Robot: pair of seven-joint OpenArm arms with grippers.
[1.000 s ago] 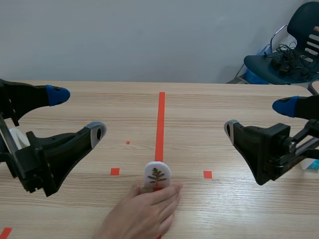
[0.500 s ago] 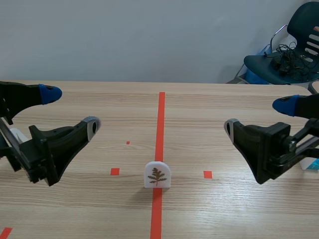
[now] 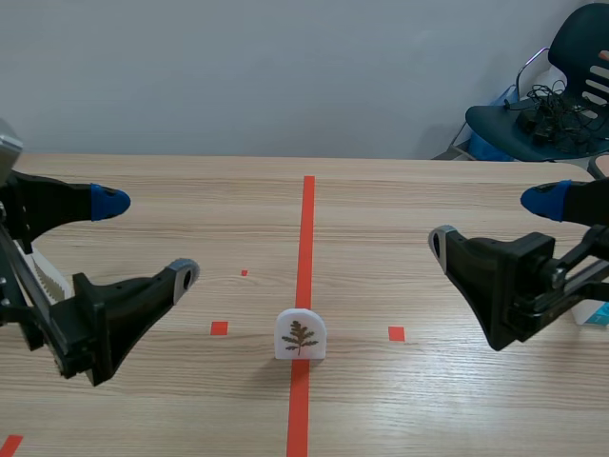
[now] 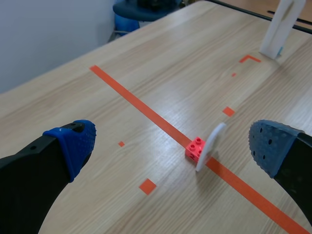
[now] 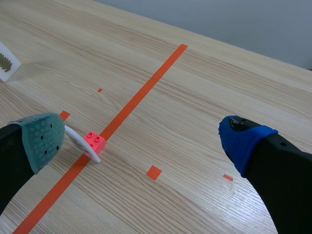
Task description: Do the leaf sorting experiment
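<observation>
**One leaf card on the centre line, both grippers spread wide**

One white arched leaf card (image 3: 301,335) stands upright on the bench (image 3: 400,190), square on the orange-red tape line (image 3: 306,228) and facing the robot; both wrist views show it clipped to a small red brick (image 4: 196,147) at its back, which serves as its foot. The left gripper (image 3: 147,239) hovers off to the card's left with its fingers well apart and nothing between them; the right gripper (image 3: 493,224) hovers off to the right, also spread and empty. Neither touches the card.

The step in hand looks like the first pick of the card, so the approach matters most; the card is thin and stands on a narrow base, so a push against its face would likely tip it. A sound grip would bring one pad to the printed face and one to the back, above the brick, and close evenly so the card does not twist; lifting straight up before carrying it sideways should keep the brick from dragging.

A second leaf card (image 5: 7,62) stands far out on the left side, and a white upright piece (image 4: 282,27) on the right; these are probably the sorting references, though the leaf on the far card is too small to compare.
</observation>
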